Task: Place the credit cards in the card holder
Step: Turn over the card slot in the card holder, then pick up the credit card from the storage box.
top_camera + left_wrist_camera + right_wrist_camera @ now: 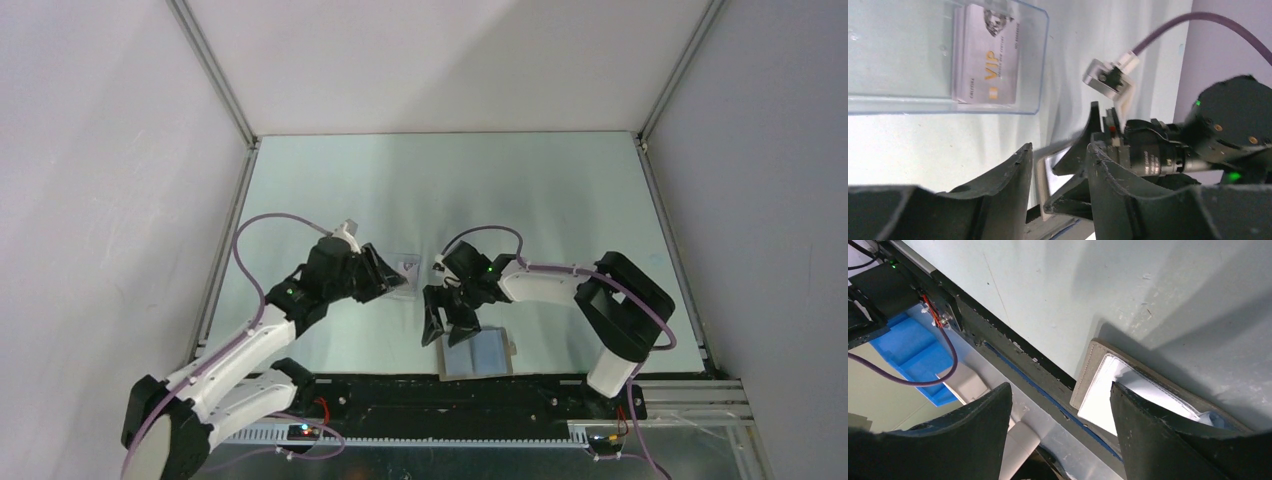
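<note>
Two-armed, held left gripper part open and right gripper wide, empty; seemed best to pinch credit cards, upper left, by one edge.

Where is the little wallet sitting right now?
The card holder lies open at the near edge of the table, right of centre in the top view, just beneath the right hand, by the black rail.

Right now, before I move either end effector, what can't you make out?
Left wrist: how many credit cards are stacked in the clear box; edges overlap.
Right wrist: card holder pockets, covered by a finger of the right end effector.
Top: cards, too small.
</note>
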### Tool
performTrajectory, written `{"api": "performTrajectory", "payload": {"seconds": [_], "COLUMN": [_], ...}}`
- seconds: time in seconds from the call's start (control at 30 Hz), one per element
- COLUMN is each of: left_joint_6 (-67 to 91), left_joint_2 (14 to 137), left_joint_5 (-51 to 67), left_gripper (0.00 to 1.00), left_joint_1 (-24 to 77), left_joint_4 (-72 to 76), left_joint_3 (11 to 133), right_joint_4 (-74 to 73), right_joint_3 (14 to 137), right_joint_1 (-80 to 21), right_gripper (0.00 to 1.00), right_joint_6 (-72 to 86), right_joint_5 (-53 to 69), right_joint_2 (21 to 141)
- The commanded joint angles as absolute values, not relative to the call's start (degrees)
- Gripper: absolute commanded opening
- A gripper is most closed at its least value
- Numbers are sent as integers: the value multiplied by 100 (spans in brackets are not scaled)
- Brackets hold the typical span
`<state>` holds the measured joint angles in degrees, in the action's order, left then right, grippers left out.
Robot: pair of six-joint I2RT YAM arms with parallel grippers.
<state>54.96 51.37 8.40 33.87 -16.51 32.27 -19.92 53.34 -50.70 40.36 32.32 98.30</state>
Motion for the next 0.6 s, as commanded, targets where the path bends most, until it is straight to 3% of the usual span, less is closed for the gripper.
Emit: {"api": "performTrajectory", "payload": {"seconds": [0.0, 0.57], "left_joint_6": [4919, 3694], "left_joint_2": [5478, 7397], "left_joint_5": [1573, 1886], "left_gripper": [49, 43], "left_joint_1": [2752, 2053], "left_joint_4": [-1573, -2215], "left_joint_3": [3597, 4782], "right_joint_4": [-2207, -2405], "right_joint_3": [5690, 5919], "right_joint_1": [-5011, -4443], "right_gripper": [75, 75], "right_joint_6": [3873, 3810], "right_joint_5": [3156, 3326], "right_joint_2": [9538, 9032]}}
